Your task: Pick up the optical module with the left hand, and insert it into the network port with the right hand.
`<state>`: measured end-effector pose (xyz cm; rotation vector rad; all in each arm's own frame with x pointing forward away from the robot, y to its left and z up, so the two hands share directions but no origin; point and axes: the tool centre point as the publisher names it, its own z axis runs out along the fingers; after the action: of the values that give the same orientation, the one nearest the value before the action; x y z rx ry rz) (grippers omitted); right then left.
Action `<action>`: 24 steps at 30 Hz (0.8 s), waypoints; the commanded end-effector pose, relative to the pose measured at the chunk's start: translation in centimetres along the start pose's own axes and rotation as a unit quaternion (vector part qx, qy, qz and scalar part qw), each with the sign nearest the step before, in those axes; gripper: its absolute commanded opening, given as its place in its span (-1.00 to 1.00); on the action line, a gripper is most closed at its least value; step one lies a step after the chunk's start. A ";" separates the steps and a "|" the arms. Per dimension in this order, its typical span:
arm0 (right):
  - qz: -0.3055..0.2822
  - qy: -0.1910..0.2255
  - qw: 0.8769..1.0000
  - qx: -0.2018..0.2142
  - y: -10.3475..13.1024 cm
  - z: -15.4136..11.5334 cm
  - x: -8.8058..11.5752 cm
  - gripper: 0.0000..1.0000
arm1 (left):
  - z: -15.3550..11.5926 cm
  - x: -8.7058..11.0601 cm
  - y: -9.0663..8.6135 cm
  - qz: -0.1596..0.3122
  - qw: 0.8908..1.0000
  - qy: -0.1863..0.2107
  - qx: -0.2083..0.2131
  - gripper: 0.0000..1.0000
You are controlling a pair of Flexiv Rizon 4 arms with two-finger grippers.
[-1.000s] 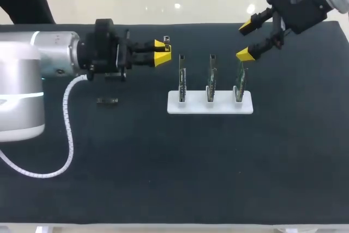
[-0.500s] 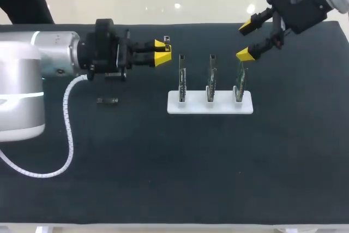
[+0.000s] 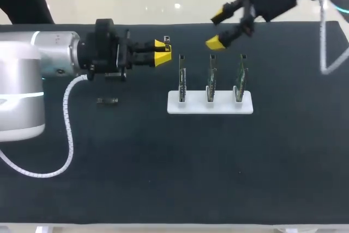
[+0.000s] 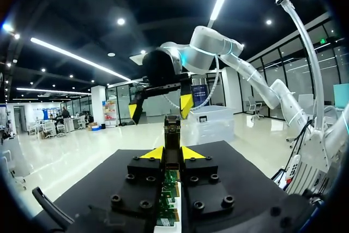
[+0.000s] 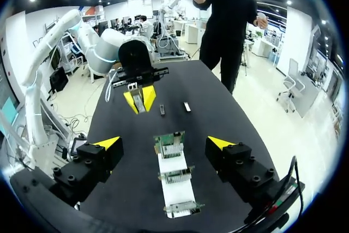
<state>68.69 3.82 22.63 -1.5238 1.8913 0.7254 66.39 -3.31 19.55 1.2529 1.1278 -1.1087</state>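
The left gripper [image 3: 162, 52] sits over the far left part of the worktop [image 3: 163, 178], its yellow tips pinching the module [image 4: 172, 132], whose end sticks out past them. The right gripper [image 3: 218, 27] hangs over the worktop's far edge near the middle, fingers spread wide with nothing between them; just nearer than it a white stand [image 3: 196, 105] carries three circuit boards [image 3: 211, 75] on edge in a row. A spare module [image 3: 107, 101] lies flat toward the left edge, nearer than the left gripper.
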 end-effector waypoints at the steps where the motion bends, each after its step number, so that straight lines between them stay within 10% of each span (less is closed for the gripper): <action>1: 0.005 0.030 1.000 0.006 1.1 1.2 -2.9 1.00 | 0.1 0.1 0.0 0.001 1.000 -0.001 -0.001 -1.00; 24: 0.010 0.023 0.999 0.025 4.5 3.8 -4.9 1.00 | 0.1 0.1 0.0 0.001 1.000 -0.001 -0.001 -1.00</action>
<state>65.80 10.64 24.13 -1.5092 1.9537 0.6574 66.40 -3.32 19.55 1.2529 1.1279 -1.1086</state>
